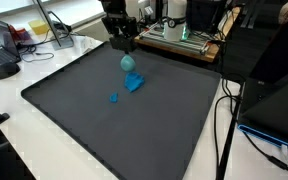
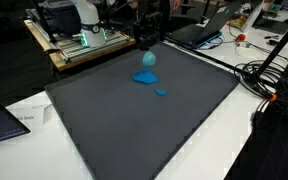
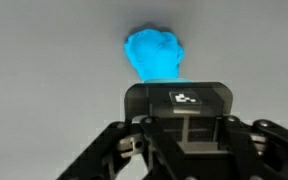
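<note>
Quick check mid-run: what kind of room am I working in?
Probably a lab or workshop: a laptop, cables over the white table, and a white robot arm's base on a metal stand behind the dark mat.

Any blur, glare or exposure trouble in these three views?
Wrist view: soft focus throughout; the crumpled bright blue lump blooms overexposed, its edges bleeding into a washed-out grey mat. Both exterior views: even room light, no glare on that mat, only coarse low resolution.

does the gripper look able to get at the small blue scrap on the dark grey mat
Probably yes: the small blue scrap lies in the open on the mat, but the gripper seems shut on a pale teal lump.
</note>
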Robot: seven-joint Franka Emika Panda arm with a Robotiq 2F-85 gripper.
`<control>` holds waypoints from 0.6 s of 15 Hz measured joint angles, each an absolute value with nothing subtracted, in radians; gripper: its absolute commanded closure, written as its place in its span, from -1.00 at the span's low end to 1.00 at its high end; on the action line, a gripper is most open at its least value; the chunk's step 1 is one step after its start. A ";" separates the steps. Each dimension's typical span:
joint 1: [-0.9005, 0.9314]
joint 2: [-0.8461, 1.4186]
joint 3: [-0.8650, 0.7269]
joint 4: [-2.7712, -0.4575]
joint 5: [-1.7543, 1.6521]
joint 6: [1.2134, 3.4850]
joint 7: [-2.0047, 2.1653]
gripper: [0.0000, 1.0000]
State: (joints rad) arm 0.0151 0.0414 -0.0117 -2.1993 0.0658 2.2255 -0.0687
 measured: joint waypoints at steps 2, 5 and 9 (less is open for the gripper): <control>0.015 0.039 -0.011 -2.199 0.065 2.215 -0.068 0.57; 0.016 0.033 -0.011 -2.197 0.056 2.192 -0.059 0.57; 0.016 0.014 -0.009 -2.195 0.028 2.156 -0.046 0.57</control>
State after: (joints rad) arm 0.0164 0.0141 -0.0086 -2.1947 0.0279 2.1560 -0.0463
